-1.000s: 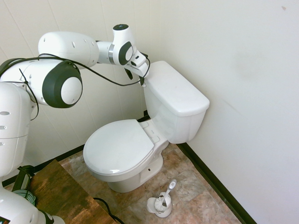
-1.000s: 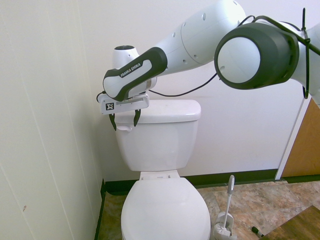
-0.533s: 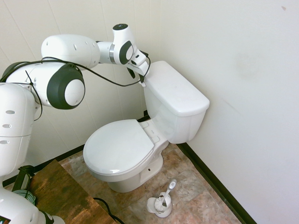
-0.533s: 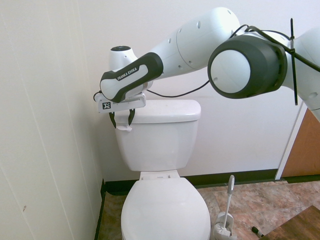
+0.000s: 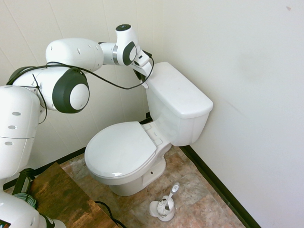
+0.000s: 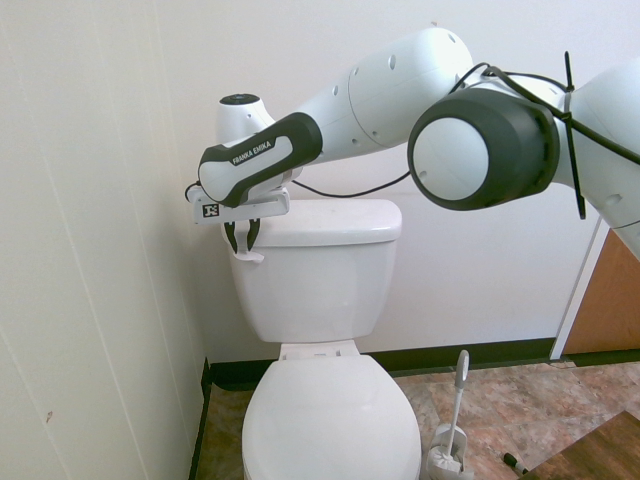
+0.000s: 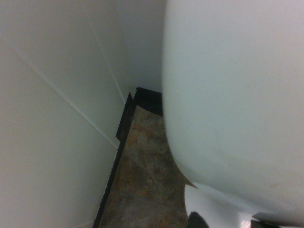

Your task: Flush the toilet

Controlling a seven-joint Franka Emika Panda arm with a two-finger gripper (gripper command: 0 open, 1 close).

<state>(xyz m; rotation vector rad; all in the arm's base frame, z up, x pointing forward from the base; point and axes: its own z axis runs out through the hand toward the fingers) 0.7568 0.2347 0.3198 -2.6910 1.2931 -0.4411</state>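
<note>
The toilet [image 6: 320,330] stood in the corner. The gripper [image 6: 243,240] hung at the tank's upper corner, fingers drawn narrowly together just above the lever [image 6: 247,256], holding nothing. The lever appeared small, rigid, glossy and likely slippery; best held near its free end.

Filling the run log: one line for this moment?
phase: closing gripper above flush lever | gripper: jaws closing above lever, holding nothing | toilet: lid down
</note>
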